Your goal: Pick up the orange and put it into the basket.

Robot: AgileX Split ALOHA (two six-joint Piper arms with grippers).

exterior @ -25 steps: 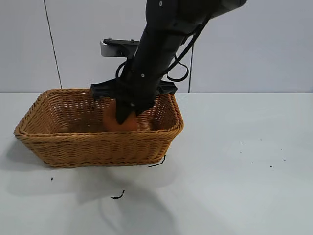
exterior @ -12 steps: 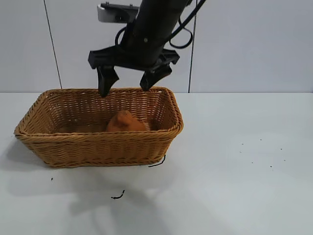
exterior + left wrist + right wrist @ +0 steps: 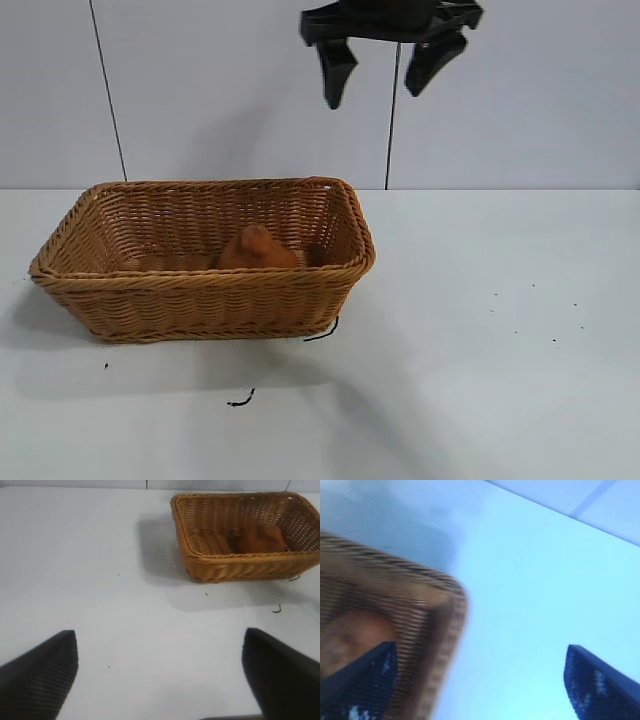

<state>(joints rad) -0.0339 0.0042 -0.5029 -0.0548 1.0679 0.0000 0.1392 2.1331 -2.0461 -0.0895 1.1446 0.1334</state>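
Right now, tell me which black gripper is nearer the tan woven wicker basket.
The right gripper: it hangs open high above the basket's right end. The left gripper, also open, sits far off across the table.

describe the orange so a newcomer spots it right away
Find the wicker basket on the white table. Inside it, toward its right end, sits the orange, free of both grippers. It is the one rounded, dull orange-brown lump with a knobby top.
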